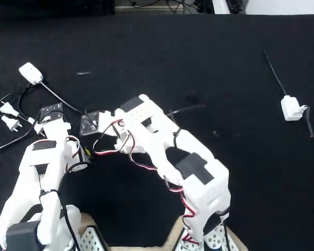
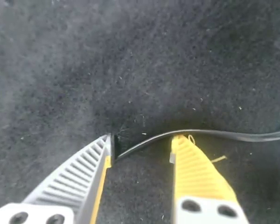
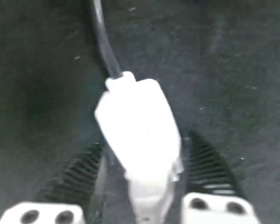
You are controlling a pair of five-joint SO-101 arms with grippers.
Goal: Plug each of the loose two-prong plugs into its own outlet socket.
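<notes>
White plug point(image 3: 140, 130) between closing right fingers point(image 3: 207, 163); left fingers point(image 2: 196, 163) apart astride black cable point(image 2: 214, 134).

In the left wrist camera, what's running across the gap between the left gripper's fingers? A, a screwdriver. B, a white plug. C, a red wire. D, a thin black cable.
D: a thin black cable crosses the dark tabletop between the spread fingers of the left gripper.
</notes>
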